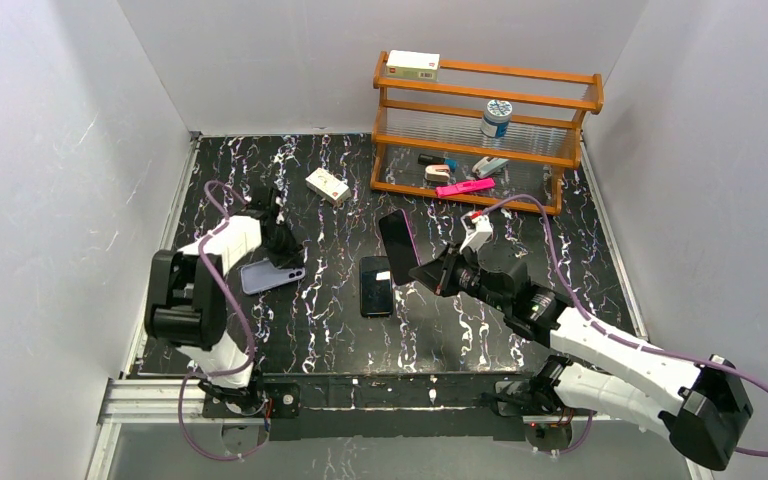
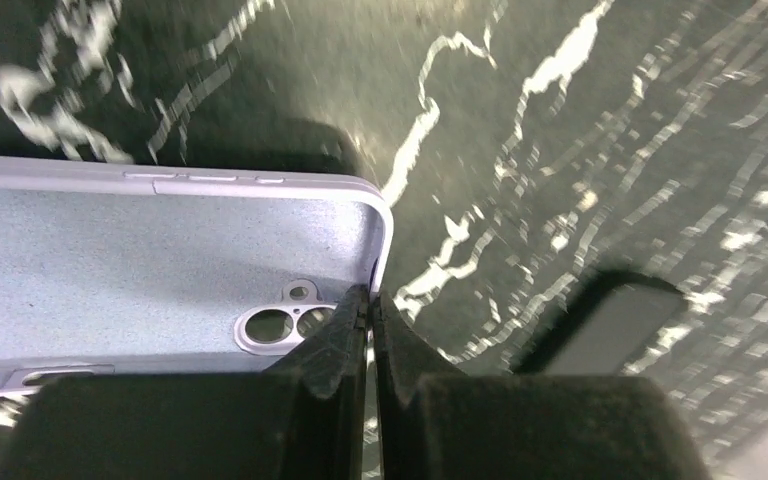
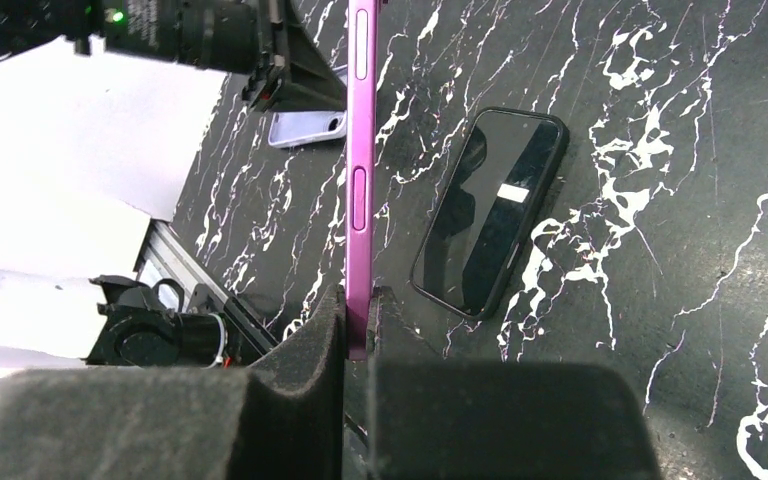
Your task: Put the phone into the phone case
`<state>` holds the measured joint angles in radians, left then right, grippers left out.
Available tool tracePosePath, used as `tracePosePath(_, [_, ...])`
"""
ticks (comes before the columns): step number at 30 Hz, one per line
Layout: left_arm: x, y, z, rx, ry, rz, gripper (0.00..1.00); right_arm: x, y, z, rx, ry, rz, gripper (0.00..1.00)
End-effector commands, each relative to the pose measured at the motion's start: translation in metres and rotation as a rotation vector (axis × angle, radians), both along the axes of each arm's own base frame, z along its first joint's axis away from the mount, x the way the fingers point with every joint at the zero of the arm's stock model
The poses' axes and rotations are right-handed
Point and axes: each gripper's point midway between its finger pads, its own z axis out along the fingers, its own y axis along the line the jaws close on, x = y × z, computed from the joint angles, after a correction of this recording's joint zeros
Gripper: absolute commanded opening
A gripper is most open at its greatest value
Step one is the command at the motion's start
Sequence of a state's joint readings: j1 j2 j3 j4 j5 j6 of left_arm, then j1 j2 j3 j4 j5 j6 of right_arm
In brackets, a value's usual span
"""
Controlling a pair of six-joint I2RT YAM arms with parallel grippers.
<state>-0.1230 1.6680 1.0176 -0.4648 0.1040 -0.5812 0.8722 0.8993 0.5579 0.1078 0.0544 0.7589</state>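
So, done: my right jaws are clenched on the phone [image 3: 362, 180], holding it on edge above the counter [image 1: 310, 340].
Case: my left jaws pinch one wall of the phone case [image 2: 160, 270], which lies hollow side up.
Left: carry the phone over and press it in.
Surface: black, white-veined; a black slab [image 1: 377, 286] lies between.
Room: white walls, wooden rack [image 1: 480, 150] behind.
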Motion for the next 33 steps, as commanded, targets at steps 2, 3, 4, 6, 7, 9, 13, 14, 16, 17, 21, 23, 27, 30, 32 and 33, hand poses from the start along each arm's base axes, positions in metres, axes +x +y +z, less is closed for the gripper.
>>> tracePosePath(2, [0.004, -0.042, 0.041, -0.312, -0.106, 0.241, 0.00, 0.009, 0.012, 0.031, 0.094, -0.070, 0.002, 0.01])
tracePosePath(3, [0.005, -0.045, 0.045, -0.352, -0.125, 0.280, 0.00, 0.008, 0.012, 0.031, 0.092, -0.067, 0.006, 0.01])
tracePosePath(4, [0.010, -0.048, 0.053, -0.391, -0.149, 0.317, 0.00, 0.008, 0.013, 0.030, 0.091, -0.062, 0.009, 0.01])
tracePosePath(6, [0.014, -0.049, 0.060, -0.440, -0.179, 0.393, 0.00, 0.007, 0.014, 0.029, 0.091, -0.053, 0.012, 0.01])
tracePosePath(7, [0.017, -0.048, 0.063, -0.454, -0.195, 0.426, 0.00, 0.007, 0.013, 0.028, 0.093, -0.052, 0.011, 0.01])
tracePosePath(9, [0.020, -0.044, 0.065, -0.462, -0.211, 0.495, 0.00, 0.007, 0.013, 0.028, 0.096, -0.049, 0.008, 0.01])
tracePosePath(13, [0.017, -0.039, 0.060, -0.489, -0.196, 0.641, 0.00, 0.006, 0.011, 0.027, 0.096, -0.044, 0.000, 0.01])
tracePosePath(14, [0.017, -0.039, 0.060, -0.508, -0.197, 0.680, 0.00, 0.007, 0.011, 0.027, 0.096, -0.044, -0.003, 0.01])
tracePosePath(16, [0.016, -0.041, 0.058, -0.554, -0.202, 0.751, 0.00, 0.007, 0.011, 0.027, 0.096, -0.042, -0.003, 0.01])
tracePosePath(17, [0.016, -0.041, 0.058, -0.571, -0.203, 0.781, 0.00, 0.007, 0.011, 0.027, 0.098, -0.040, -0.004, 0.01])
tracePosePath(21, [0.020, -0.043, 0.055, -0.584, -0.215, 0.851, 0.00, 0.007, 0.014, 0.023, 0.100, -0.024, 0.005, 0.01])
tracePosePath(23, [0.027, -0.046, 0.059, -0.615, -0.233, 0.859, 0.01, 0.006, 0.016, 0.022, 0.099, -0.018, 0.011, 0.01])
tracePosePath(27, [0.041, -0.050, 0.069, -0.605, -0.275, 0.789, 0.35, 0.007, 0.017, 0.022, 0.097, -0.015, 0.010, 0.01])
tracePosePath(30, [0.047, -0.052, 0.076, -0.543, -0.293, 0.692, 0.57, 0.007, 0.016, 0.022, 0.096, -0.015, 0.007, 0.01])
tracePosePath(32, [0.045, -0.052, 0.076, -0.482, -0.293, 0.612, 0.66, 0.008, 0.015, 0.021, 0.094, -0.015, 0.004, 0.01])
tracePosePath(33, [0.045, -0.052, 0.076, -0.455, -0.297, 0.564, 0.69, 0.008, 0.016, 0.021, 0.093, -0.014, 0.004, 0.01])
